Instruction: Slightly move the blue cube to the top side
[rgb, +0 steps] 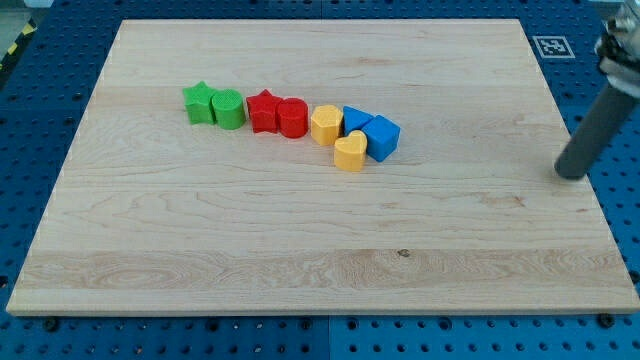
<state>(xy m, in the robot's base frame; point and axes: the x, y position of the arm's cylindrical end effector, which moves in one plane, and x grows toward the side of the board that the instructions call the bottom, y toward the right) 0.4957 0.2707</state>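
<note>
My tip (571, 176) stood far at the view's right — no pincer on this rod, so no state to tell.
The blue cube (382, 137) touched the yellow heart (349, 152) — well apart from my tip.

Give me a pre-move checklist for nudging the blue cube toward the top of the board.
1. Blue cube in view, at the row's right end: ok.
2. My tip at the cube's bottom side, ready to push up: not ok; it sits far to the view's right, by the board's edge.
3. Route to below the cube free of blocks: ok.
4. Cube apart from its neighbours: not ok; the other blue block and the yellow heart touch or nearly touch it.
5. Room above the cube: ok.
</note>
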